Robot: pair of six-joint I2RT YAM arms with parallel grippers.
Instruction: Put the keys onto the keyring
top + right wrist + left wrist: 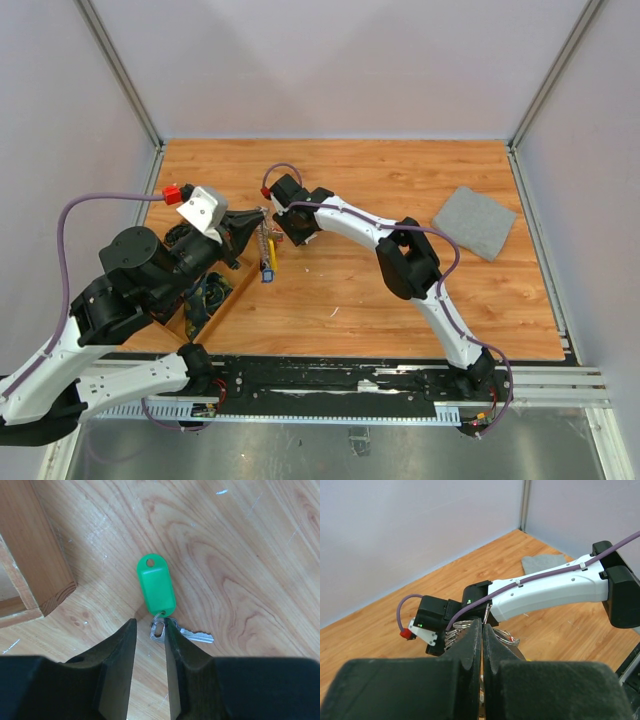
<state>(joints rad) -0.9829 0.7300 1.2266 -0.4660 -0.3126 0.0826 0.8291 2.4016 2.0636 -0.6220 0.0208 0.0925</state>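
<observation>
Fingers of the right gripper (150,626) are standing apart, one on each side of the silver head of a loose key (196,636) that is lying flat on the table (250,555); they are not yet pinching it. Just ahead of the tips its green tag (156,585) is pointing away, and a wooden box (30,555) is sitting off to the left. Farther out, the left gripper (482,625) is pressing its fingers together on the keyring (509,639), with yellow- and blue-headed keys (267,258) dangling below. By my reading, some keys are on; this one is waiting to be lifted and threaded.
</observation>
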